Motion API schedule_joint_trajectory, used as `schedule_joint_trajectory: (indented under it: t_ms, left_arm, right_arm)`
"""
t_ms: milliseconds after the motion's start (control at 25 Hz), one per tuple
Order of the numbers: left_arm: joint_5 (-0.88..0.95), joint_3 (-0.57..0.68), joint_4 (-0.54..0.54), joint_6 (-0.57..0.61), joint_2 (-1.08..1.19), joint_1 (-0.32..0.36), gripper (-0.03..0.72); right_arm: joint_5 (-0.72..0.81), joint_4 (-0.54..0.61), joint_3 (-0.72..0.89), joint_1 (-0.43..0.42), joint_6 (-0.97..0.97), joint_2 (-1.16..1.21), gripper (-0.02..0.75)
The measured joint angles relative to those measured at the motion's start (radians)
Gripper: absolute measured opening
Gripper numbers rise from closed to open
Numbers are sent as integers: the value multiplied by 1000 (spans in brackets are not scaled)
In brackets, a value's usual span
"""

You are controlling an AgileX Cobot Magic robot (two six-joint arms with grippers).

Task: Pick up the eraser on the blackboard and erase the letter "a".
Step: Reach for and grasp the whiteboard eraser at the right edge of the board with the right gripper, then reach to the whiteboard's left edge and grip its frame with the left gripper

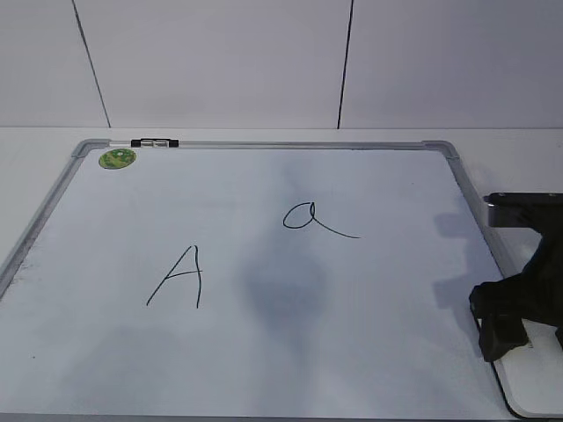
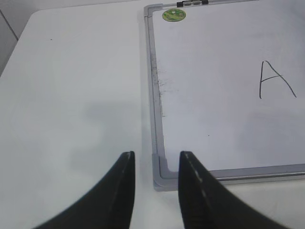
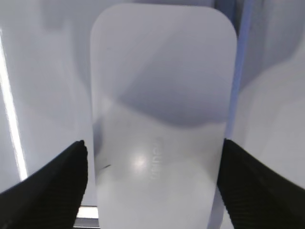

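The right gripper (image 3: pixel 152 186) has its jaws spread wide, one finger (image 3: pixel 52 186) at each lower corner of the right wrist view, and the eraser (image 3: pixel 162 114) lies squarely between them. Its long axis runs from six o'clock to twelve o'clock in that view, straight away from the wrist, so the jaws face its two long sides. The left finger sits just beside the eraser's left edge and the right finger just beside its right edge; I cannot tell whether either touches yet. Nothing is gripped. Faint grey lettering shows on the eraser's top near the six o'clock end.

In the exterior view the same gripper (image 1: pixel 515 330) is low at four o'clock, at the lower right corner of the whiteboard (image 1: pixel 264 378), with the eraser's pale rounded end (image 1: pixel 537 400) showing beneath it. This arm is clearly the nearer one; a straight close should catch the eraser across its width.

The left gripper (image 2: pixel 156 191) hangs over the board's near left corner with its jaws narrowly apart and nothing between them, well away from the eraser.

Farther up the board, the small "a" (image 1: pixel 310 218) lies at about ten o'clock from the right gripper, well apart from it. The capital "A" (image 1: pixel 180 277) stands to its left, and a green sticker (image 1: pixel 116 158) marks the far left corner.
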Motion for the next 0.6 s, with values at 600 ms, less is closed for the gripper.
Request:
schedule_joint_trajectory:
  t_ms: [600]
  left_arm:
    - [0, 0, 0, 0, 0, 0, 235]
  right_arm:
    - [-18, -10, 0, 0, -2, 10, 655]
